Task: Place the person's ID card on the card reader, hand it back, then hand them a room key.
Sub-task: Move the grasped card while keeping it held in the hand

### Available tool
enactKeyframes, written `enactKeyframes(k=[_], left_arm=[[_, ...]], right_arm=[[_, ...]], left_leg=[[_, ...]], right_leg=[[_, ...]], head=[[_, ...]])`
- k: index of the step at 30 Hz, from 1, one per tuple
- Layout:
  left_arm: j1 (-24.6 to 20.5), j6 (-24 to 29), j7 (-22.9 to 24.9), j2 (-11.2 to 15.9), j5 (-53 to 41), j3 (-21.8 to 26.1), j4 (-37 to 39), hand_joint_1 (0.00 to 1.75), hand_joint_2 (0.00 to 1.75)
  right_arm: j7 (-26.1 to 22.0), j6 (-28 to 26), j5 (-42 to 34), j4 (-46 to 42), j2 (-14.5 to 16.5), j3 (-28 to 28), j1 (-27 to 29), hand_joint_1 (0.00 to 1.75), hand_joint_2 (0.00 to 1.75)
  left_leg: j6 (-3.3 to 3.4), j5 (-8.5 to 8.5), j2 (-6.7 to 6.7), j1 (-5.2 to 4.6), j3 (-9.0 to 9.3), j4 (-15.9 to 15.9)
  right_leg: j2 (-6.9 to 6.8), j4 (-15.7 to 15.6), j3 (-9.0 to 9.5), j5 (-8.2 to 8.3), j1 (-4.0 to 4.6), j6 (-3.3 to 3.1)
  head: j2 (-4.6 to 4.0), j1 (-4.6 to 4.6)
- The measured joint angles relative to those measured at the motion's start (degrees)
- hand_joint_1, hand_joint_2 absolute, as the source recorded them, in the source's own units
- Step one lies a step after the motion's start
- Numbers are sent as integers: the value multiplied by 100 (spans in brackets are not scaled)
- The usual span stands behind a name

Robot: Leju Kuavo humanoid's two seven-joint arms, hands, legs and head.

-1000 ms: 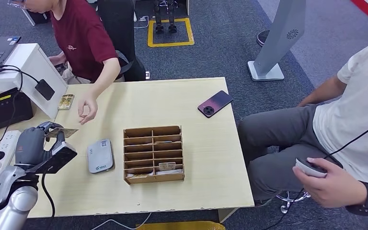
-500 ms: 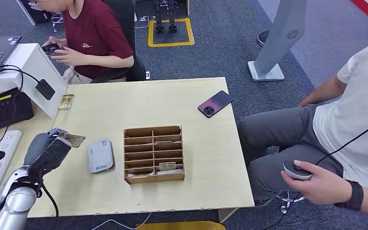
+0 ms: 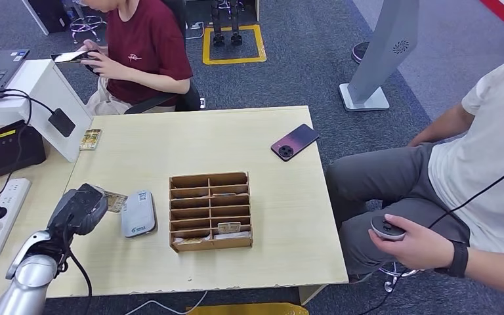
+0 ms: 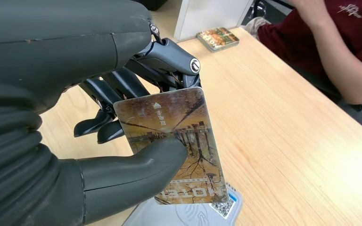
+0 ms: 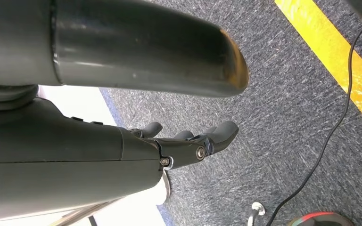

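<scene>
My left hand [image 3: 77, 210] pinches the brown-patterned ID card [image 3: 113, 199] between thumb and fingers, low over the table. The card's far edge reaches the left side of the grey-white card reader [image 3: 138, 213]. In the left wrist view the thumb presses the ID card [image 4: 178, 134] against the fingers of my left hand [image 4: 66, 70], and the card reader [image 4: 188, 218] lies just under the card's end. A wooden compartment box [image 3: 210, 211] right of the reader holds a room key card [image 3: 228, 228]. My right hand [image 5: 188, 141] hangs over the carpet, fingers extended, holding nothing.
A person in a maroon shirt [image 3: 151, 49] sits behind the table looking at a phone. Another person in white [image 3: 485, 151] sits at the right. A dark phone [image 3: 294, 142] and a small card tin [image 3: 90, 139] lie on the table; a black terminal [image 3: 6, 149] stands at the left.
My left hand has carried the card down and to the right, up to the reader. The person in maroon drew their hand off the table and now holds a phone.
</scene>
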Motion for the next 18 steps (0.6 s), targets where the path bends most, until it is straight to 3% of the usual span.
enactKeyframes(k=[18], left_arm=[[-199, 217, 139, -745, -5, -2, 794, 175, 175]], right_arm=[[32, -5, 93, -1, 49, 0, -16, 0, 0]], left_leg=[[0, 0, -1, 0, 0, 1]], right_leg=[[0, 0, -1, 0, 0, 0]], head=[[0, 0]])
